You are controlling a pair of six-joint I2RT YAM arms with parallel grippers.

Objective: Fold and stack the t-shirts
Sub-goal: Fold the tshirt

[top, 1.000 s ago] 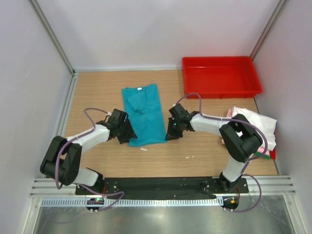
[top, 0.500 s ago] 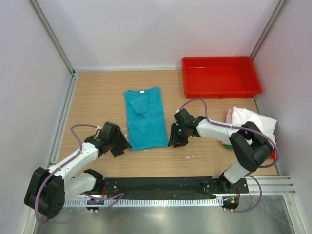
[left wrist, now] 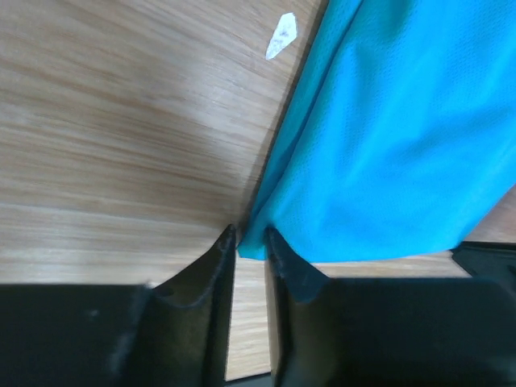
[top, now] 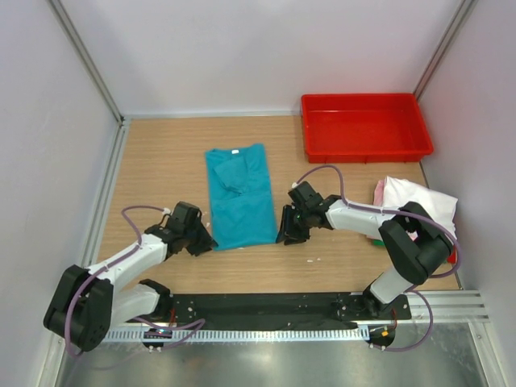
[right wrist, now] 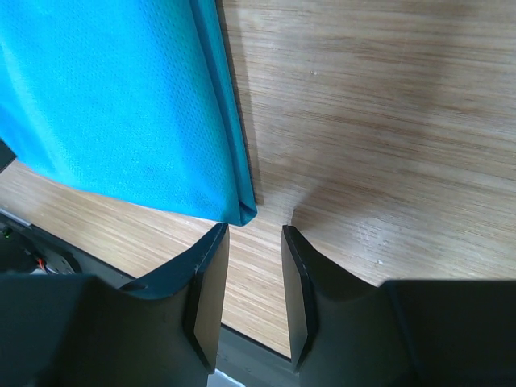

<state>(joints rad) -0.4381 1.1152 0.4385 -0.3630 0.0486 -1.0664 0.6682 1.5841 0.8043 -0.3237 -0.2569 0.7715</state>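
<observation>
Top cam: bright, even overhead light, soft short shadows on wood table (top: pixel 161 153) | dull sheen on metal strip (top: pixel 258 363) at btm | wrist cams: black fingers (left wrist: pixel 214 274) underexposed, near-silhouette; teal t-shirt (right wrist: pixel 121 97) weave sharp.

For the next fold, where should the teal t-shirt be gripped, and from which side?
On the teal t-shirt, take the two near hem corners, low along the table: left gripper from its left, right gripper from its right. It lies flat, each corner facing open jaws.

Teal t-shirt (top: pixel 239 201) lay flat, folded into a long strip, center frame, white neck label (top: pixel 234 151) at top. White-topped shirt pile (top: pixel 419 205) sat rumpled at right edge.
</observation>
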